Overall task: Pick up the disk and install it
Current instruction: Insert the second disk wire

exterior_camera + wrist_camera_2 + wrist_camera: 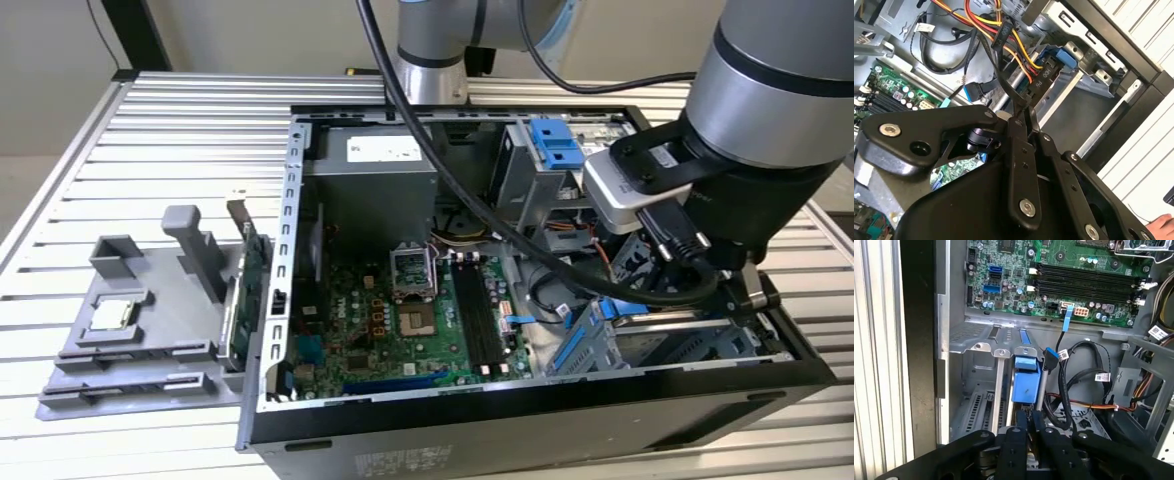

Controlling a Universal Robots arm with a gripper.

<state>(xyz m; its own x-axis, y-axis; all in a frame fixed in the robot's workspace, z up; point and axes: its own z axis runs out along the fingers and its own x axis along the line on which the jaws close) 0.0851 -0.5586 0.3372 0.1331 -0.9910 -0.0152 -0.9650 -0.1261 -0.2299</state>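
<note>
Down at the drive cage, in the corner of the open computer case nearest the exterior view's right, the gripper hangs with its fingers drawn together to a narrow slit, directly over the blue rail frame of the disk. In the first wrist view the disk stands on edge inside the cage, slid down between the cage's metal guides, its blue tab just beyond the fingertips and its long axis running away from the fingers, deeper into the cage. Whether the fingers are pinching the top edge of the disk or merely closed just above it, I cannot tell; the contact is hidden by the gripper's own black links. In the second wrist view the gripper points at the same blue frame, with a black cable connector and its coloured wires lying close beside it. The motherboard lies beyond the cage, and a grey fixture sits on the tabletop outside the case, well apart from the cage.
</note>
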